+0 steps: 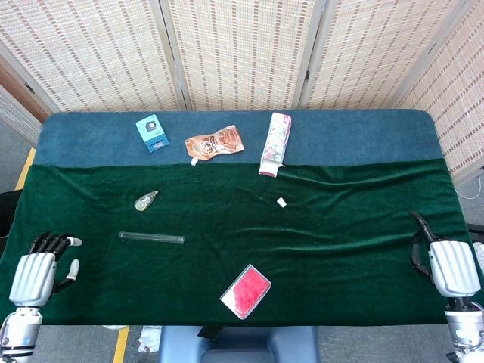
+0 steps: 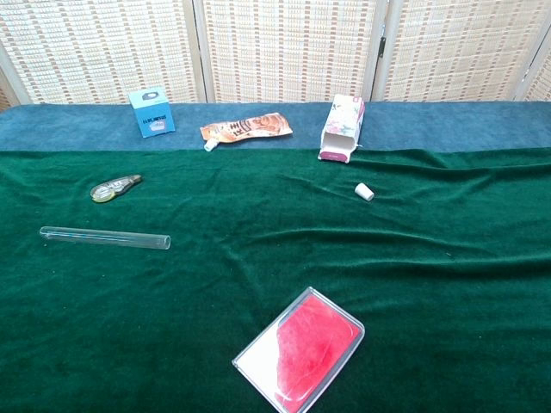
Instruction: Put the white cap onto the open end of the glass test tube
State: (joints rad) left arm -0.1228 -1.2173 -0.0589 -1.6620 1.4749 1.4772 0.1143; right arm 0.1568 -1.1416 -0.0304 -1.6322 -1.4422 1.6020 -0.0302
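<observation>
One green cloth [image 1: 340,249], woven screens [image 1: 242,45]

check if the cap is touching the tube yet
Apart. The chest view shows the cap lying well right of the tube, with bare green cloth between them.

Green cloth [image 2: 448,292] looks like plush matt velvet, wrinkly. Test tube [image 2: 103,237] is clear glossy glass, white cap [image 2: 364,191] probably plastic. Red card sleeve [image 2: 300,348] is shiny plastic, orange pouch [image 2: 245,128] glossy foil.
</observation>
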